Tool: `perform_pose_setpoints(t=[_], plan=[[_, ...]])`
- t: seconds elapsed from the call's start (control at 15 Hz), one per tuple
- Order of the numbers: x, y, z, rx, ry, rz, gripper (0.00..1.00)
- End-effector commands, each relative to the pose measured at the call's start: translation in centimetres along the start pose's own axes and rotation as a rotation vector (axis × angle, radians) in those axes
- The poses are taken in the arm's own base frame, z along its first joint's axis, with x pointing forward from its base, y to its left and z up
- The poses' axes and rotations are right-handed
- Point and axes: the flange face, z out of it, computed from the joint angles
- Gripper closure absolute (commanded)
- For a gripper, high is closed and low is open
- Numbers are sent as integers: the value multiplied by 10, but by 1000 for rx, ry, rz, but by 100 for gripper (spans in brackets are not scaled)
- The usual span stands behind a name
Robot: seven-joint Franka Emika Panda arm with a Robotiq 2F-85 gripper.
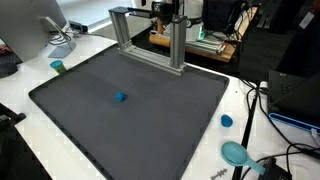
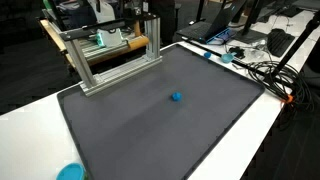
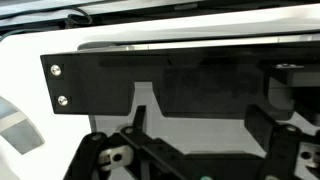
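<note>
**Tool standing spread before a black panel**

In the wrist view the tool (image 3: 190, 160) is standing with its jaws spread wide, nothing sitting between them. It is facing a black panel (image 3: 160, 85) that is filling most of that view, two screws showing at the panel's left end. Whether the tool is touching the panel cannot be told.

In both exterior views a metal frame (image 1: 150, 40) is standing at the far edge of a dark mat (image 1: 150, 130) that is lying on the white table (image 2: 30, 130). A small blue piece (image 1: 120, 97) is resting alone near the mat's middle, well apart from the frame.
</note>
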Motion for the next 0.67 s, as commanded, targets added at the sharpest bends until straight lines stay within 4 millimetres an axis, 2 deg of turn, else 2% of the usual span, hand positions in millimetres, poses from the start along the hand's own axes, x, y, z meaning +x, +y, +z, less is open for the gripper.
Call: perform_pose_setpoints(t=[0.0,0.13,0.27,0.6], plan=[[0,0,0,0,-1,0,0],[1,-3,1,15,-2,15,0],[-1,-9,-7,57,7,76,0],[-27,-19,-53,156,132,188,0]])
